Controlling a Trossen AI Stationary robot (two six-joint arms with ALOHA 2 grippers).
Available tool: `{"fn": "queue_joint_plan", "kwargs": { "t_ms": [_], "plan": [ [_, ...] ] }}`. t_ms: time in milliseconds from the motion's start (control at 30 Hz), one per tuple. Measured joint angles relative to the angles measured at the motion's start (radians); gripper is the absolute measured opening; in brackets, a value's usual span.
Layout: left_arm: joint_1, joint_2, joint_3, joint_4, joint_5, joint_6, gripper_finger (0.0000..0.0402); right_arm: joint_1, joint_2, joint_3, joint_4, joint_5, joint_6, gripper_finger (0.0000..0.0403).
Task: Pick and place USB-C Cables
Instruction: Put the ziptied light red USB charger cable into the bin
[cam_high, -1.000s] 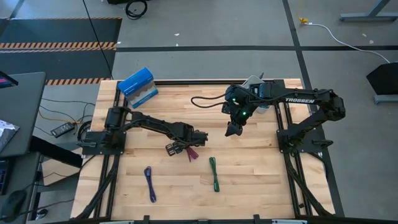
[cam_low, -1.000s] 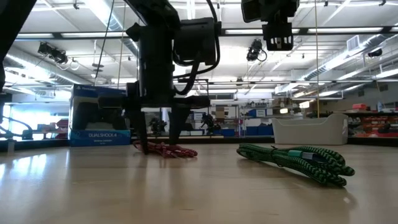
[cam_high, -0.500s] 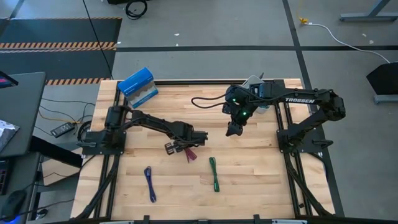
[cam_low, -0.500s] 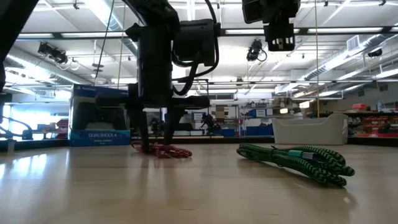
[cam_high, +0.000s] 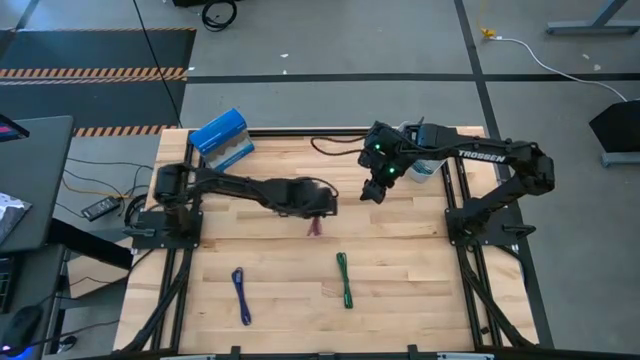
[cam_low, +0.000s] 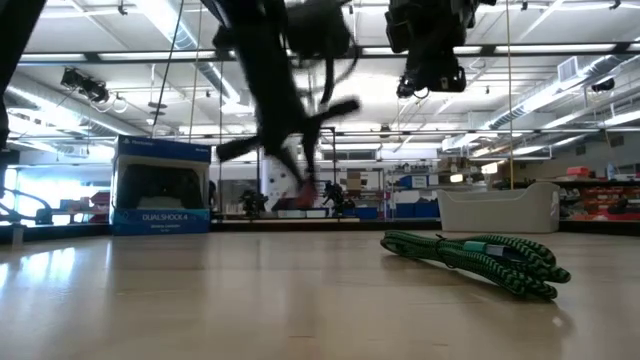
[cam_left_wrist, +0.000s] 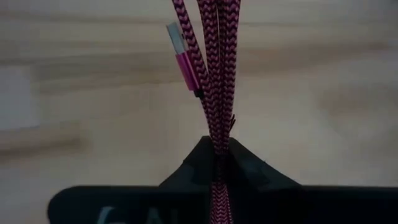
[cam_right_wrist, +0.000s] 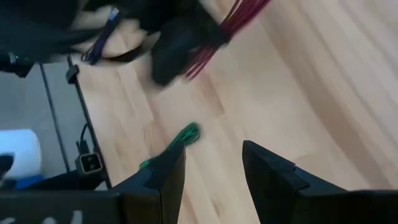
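Maroon cable (cam_left_wrist: 214, 68): raised off the bench since a second ago, pinched in left gripper (cam_high: 318, 205) mid-bench, ready for placing; right gripper (cam_right_wrist: 208, 180) spread near far edge.

A blue box (cam_high: 221, 139) sits at the far left corner of the wooden table (cam_high: 400, 270), and from low down its front reads "DUALSHOCK 4". A clear plastic tray (cam_low: 498, 208) sits at the far right side of the table. Beyond the table are grey floor and a white cord (cam_high: 560, 68).
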Motion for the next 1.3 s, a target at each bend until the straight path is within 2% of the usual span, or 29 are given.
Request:
{"fn": "queue_joint_plan", "kwargs": {
  "t_ms": [100,233,400,533,667,833,1100,1200,1300],
  "plan": [
    [-0.006,-0.075,0.000,0.121,0.005,0.140,0.0024,-0.038,-0.013,-0.001,0.046,-0.013,0.000,0.0166],
    [-0.004,-0.174,0.002,0.234,-0.004,0.299,0.0026,-0.091,-0.066,-0.001,0.198,-0.011,0.073,0.0166],
    [0.025,-0.238,0.002,0.329,0.012,0.408,0.0026,-0.117,-0.097,0.000,0.333,-0.019,0.137,0.0166],
    [0.047,-0.243,0.003,0.434,0.027,0.420,0.0027,-0.093,-0.097,0.000,0.355,-0.037,0.162,0.0166],
    [0.059,-0.241,0.002,0.500,0.060,0.417,0.0029,-0.056,-0.098,0.000,0.388,-0.002,0.162,0.0166],
    [0.060,-0.241,0.001,0.503,0.075,0.414,0.0027,-0.034,-0.072,0.000,0.408,0.059,0.172,0.0165],
    [0.049,-0.240,0.000,0.487,0.094,0.402,0.0027,-0.017,-0.002,0.000,0.463,0.015,0.191,0.0150],
    [0.041,-0.240,0.000,0.497,0.098,0.402,0.0030,-0.017,-0.002,0.000,0.464,0.039,0.196,0.0129],
    [0.039,-0.241,0.001,0.501,0.097,0.402,0.0032,-0.017,-0.002,0.000,0.466,0.061,0.197,0.0072]
  ]
}}
